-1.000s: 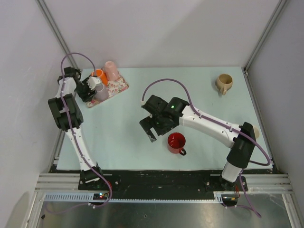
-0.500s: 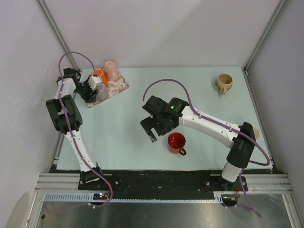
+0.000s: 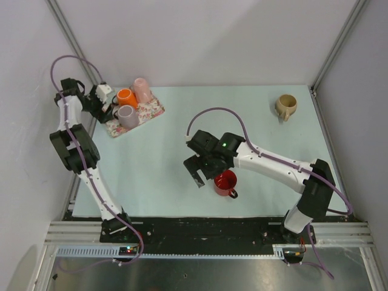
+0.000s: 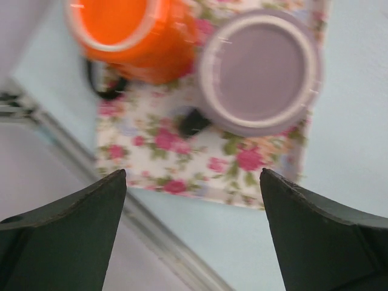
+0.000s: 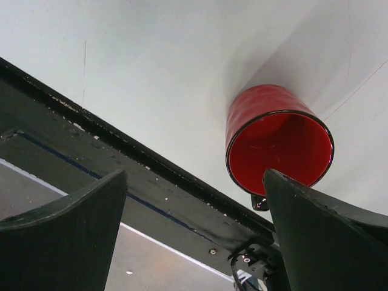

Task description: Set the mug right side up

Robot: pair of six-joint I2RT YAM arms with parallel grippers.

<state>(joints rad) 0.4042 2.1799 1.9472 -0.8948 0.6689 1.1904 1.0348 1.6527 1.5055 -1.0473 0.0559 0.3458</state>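
- Currently my left tool [image 4: 193,182] stands wide with nothing between its fingers, pulled back above the near corner of the flowered tray [image 4: 151,139]. The lilac mug [image 4: 260,66], which I take to be the task's mug, sits mouth up on that tray, just beside the orange mug [image 4: 130,30].
- My right tool [image 5: 195,176] is also spread wide and holds nothing. It hangs over the red mug [image 5: 276,145], which stands mouth up on the table [image 3: 157,163] near its front edge.
- Risk 1: the right tool's finger looks close to the red mug's rim. A drop or a sideways sweep from here could tip it or push it toward the front edge.
- Risk 2: the lilac mug sits close to the tray's corner. If I bring the left tool back carelessly, I could nudge it off the tray or into the orange mug.
- Risk 3: I cannot tell which way the pink cup [image 3: 142,89] faces, so I may be judging the job finished too soon.
- Compared with 1 second ago, the left tool has let go of the lilac mug and the arm has swung back toward the left wall.
- The right arm has shifted toward the front edge and now partly covers the red mug from above. None of the mugs seems to have moved.
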